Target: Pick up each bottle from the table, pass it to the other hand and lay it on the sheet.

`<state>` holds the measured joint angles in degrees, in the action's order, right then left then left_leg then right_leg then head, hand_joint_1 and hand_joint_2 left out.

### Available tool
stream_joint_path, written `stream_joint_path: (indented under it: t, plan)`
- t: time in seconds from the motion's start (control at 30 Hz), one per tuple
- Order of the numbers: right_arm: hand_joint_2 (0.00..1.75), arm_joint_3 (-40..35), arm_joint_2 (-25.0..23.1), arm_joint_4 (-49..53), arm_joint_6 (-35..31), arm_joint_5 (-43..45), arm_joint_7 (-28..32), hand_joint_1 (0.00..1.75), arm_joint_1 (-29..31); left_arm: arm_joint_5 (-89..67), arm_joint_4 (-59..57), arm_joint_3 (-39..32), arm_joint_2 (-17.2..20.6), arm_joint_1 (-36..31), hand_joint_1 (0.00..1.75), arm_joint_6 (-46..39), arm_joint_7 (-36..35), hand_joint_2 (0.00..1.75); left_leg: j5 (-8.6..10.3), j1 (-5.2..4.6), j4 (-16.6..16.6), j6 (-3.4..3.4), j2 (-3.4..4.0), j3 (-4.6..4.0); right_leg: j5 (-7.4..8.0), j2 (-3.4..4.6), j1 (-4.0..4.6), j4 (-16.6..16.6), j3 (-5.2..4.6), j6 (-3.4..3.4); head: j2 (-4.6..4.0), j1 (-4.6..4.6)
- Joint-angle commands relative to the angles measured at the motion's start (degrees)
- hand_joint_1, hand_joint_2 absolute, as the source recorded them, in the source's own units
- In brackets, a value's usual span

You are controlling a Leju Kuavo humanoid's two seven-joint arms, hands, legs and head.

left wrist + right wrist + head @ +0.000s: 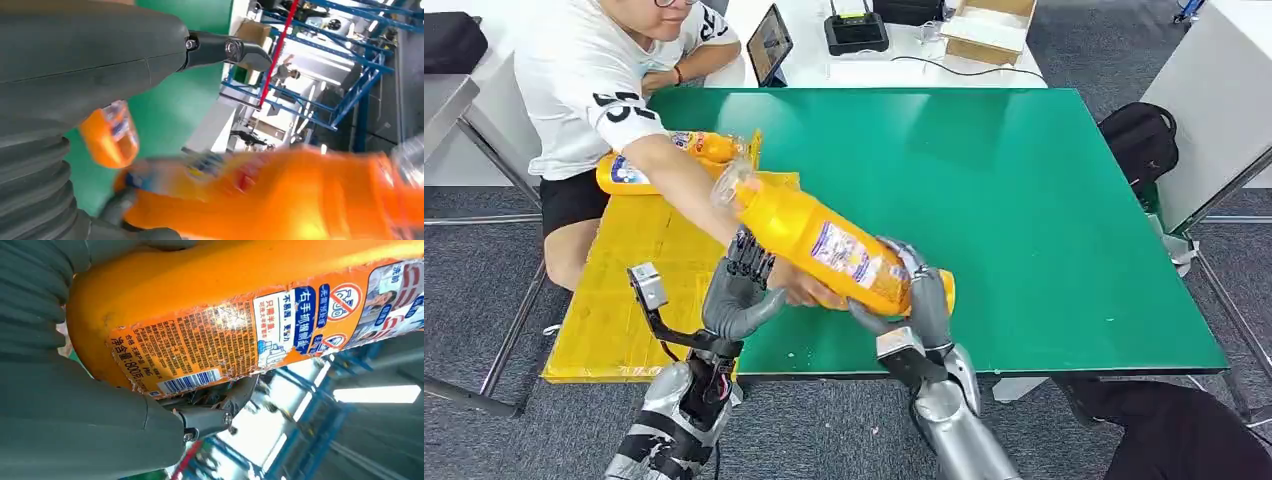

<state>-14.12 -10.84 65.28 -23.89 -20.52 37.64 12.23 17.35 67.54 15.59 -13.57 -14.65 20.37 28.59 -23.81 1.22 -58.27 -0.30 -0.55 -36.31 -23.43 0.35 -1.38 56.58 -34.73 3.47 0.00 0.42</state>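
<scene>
At the far left a yellow sheet [639, 290] lies over the table's left edge, and two orange bottles [664, 160] already rest on its far end, lying flat beside a seated person [599, 80]. That person's arm [684, 190] reaches across the sheet toward the middle, the hand at another bottle that lies on the table beneath the lifted one.

Next comes the robot's left hand [736, 295], palm up and fingers spread, just beside the bottle's middle; it looks released, grasping nothing, and is posed as if to receive. In its wrist view the bottle is a blurred orange mass close by.

Another orange bottle [834, 250] is held in the air above the green table [1044, 220], tilted with its clear cap toward the sheet, which suits a handover leftward.

The right hand [919, 300] grasps the bottle's base, fingers wrapped around it; its wrist view shows the label [210, 350] facing the camera. The transfer seems midway, not yet done.
</scene>
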Motion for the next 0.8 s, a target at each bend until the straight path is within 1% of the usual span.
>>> stream_joint_path:
  t: [0.03,0.07,0.13,0.23,0.27,0.3,0.33,0.37,0.47,0.5,0.57,0.6,0.63,0.67,0.7,0.73,0.77,0.8]
  plan:
    - [1.75,-1.3,-1.9,-9.8,0.2,1.3,0.3,1.75,3.6,-0.6,-0.4,1.7,1.5,-0.9,0.00,-0.4,-0.1,1.75,-0.05,0.00,0.0,0.05,0.12,0.17,-0.01,0.08,0.02,0.0,0.13,-0.10,0.00,-0.02]
    - [1.75,-1.2,-1.7,-9.8,0.2,1.3,0.3,1.75,3.7,-0.6,-0.4,1.7,1.5,-0.9,0.00,-0.4,-0.1,1.75,-0.10,-0.01,0.1,0.08,0.16,0.31,-0.05,0.09,0.03,-0.1,0.26,-0.16,0.00,0.00]
    - [1.75,-1.2,-1.7,-9.8,0.2,1.3,0.3,1.75,3.7,-0.6,-0.4,1.7,1.5,-0.9,0.00,-0.4,-0.1,1.75,-0.11,0.01,0.0,0.08,0.17,0.33,-0.04,0.10,0.06,-0.1,0.29,-0.17,0.00,0.02]
    - [1.75,-0.9,-2.2,-9.8,0.7,2.9,-0.6,1.75,3.9,-1.0,0.1,1.9,1.6,-0.6,0.00,-0.3,-0.1,1.75,-0.05,-0.01,0.0,0.05,0.09,0.18,-0.03,0.04,0.01,0.0,0.15,-0.11,0.00,0.00]
    - [1.75,-0.8,-2.5,-10.2,0.9,3.4,-0.7,1.75,4.1,-1.1,0.3,2.1,1.6,-0.4,0.00,-0.1,-0.2,1.75,-0.12,0.00,0.0,0.08,0.15,0.33,-0.07,0.07,0.05,0.0,0.30,-0.19,0.00,0.00]
    - [1.75,-1.0,-2.7,-10.4,0.9,3.4,-0.8,1.75,4.2,-1.1,0.3,2.2,1.5,-0.3,0.00,0.0,-0.2,1.75,-0.05,-0.02,0.0,0.05,0.11,0.16,-0.02,0.06,0.01,0.0,0.13,-0.11,0.00,0.00]
    - [1.75,-1.6,-2.8,-11.4,1.3,3.0,-0.8,1.75,4.6,1.2,-0.3,2.2,1.4,-0.4,0.00,2.4,-1.6,1.75,-0.13,0.01,0.0,0.08,0.18,0.35,-0.07,0.09,0.05,-0.1,0.31,-0.20,0.00,0.00]
    - [1.75,-2.5,-2.9,-12.3,1.0,2.1,-0.9,1.75,5.0,1.9,-0.8,2.1,1.2,-0.5,0.00,2.7,-2.0,1.75,-0.07,-0.01,0.0,0.05,0.13,0.20,-0.03,0.08,0.02,0.0,0.17,-0.12,0.00,0.00]
    - [1.75,-5.8,-3.5,-14.8,0.1,-1.1,-0.8,1.75,6.0,2.4,-2.5,2.4,1.0,-1.5,0.00,3.0,-2.4,1.75,-0.12,0.00,0.1,0.06,0.19,0.35,-0.06,0.12,0.05,-0.1,0.29,-0.18,0.00,0.02]
    - [1.75,-6.4,-3.6,-15.4,-0.4,-1.7,-0.8,1.75,6.2,2.3,-2.8,2.6,1.0,-1.7,0.00,3.1,-2.3,1.75,-0.06,0.00,0.0,0.05,0.13,0.20,-0.02,0.08,0.02,0.0,0.16,-0.12,0.00,0.00]
    - [1.75,-8.1,-3.8,-17.1,0.0,-2.6,-1.0,1.75,6.5,2.4,-3.7,2.9,1.0,-2.2,0.00,3.2,-2.5,1.75,-0.16,0.02,0.1,0.08,0.25,0.45,-0.08,0.15,0.07,-0.1,0.38,-0.22,0.00,0.00]
    - [1.75,-8.5,-3.9,-17.7,0.3,-2.6,-1.0,1.75,6.5,2.5,-4.1,2.9,1.0,-2.4,0.00,3.3,-2.7,1.75,-0.08,0.01,0.1,0.06,0.13,0.27,-0.04,0.06,0.05,-0.1,0.21,-0.14,0.00,0.00]
    - [1.75,-9.0,-3.9,-18.3,0.4,-2.9,-0.8,1.75,6.6,2.5,-4.5,3.0,0.9,-2.6,0.00,3.2,-2.9,1.75,-0.12,0.03,0.1,0.08,0.16,0.43,-0.08,0.05,0.08,-0.1,0.37,-0.21,0.00,0.00]
    - [1.75,-9.4,-4.0,-18.6,0.6,-3.0,-0.7,1.75,6.6,2.5,-4.7,3.0,0.9,-2.7,0.00,3.1,-2.9,1.75,-0.06,0.01,0.1,0.06,0.07,0.27,-0.05,-0.01,0.05,-0.1,0.23,-0.13,0.00,0.00]
    - [1.75,-10.0,-4.0,-19.3,0.8,-3.4,-0.6,1.75,6.8,2.8,-5.3,3.0,0.9,-3.0,0.00,3.4,-3.1,1.75,-0.10,0.03,0.1,0.09,0.10,0.39,-0.07,0.00,0.08,-0.1,0.35,-0.18,0.00,0.00]
    - [1.75,-10.9,-4.1,-20.1,1.4,-3.7,-0.6,1.75,7.0,3.4,-5.7,3.0,0.8,-3.1,0.00,3.9,-3.4,1.75,-0.05,0.00,0.1,0.06,0.09,0.24,-0.04,0.02,0.02,-0.1,0.19,-0.11,0.00,0.00]
    - [1.75,-11.2,-4.1,-20.3,1.4,-3.9,-0.6,1.75,7.1,3.4,-5.8,3.0,0.8,-3.2,0.00,3.8,-3.5,1.75,-0.09,0.00,0.1,0.09,0.10,0.35,-0.07,0.01,0.04,-0.1,0.31,-0.16,0.00,0.02]
    - [1.75,-11.2,-4.1,-20.3,1.4,-3.9,-0.6,1.75,7.1,3.4,-5.8,3.0,0.8,-3.2,0.00,3.8,-3.5,1.75,-0.04,0.01,0.0,0.06,0.10,0.19,-0.02,0.03,0.03,-0.1,0.15,-0.10,0.00,0.00]
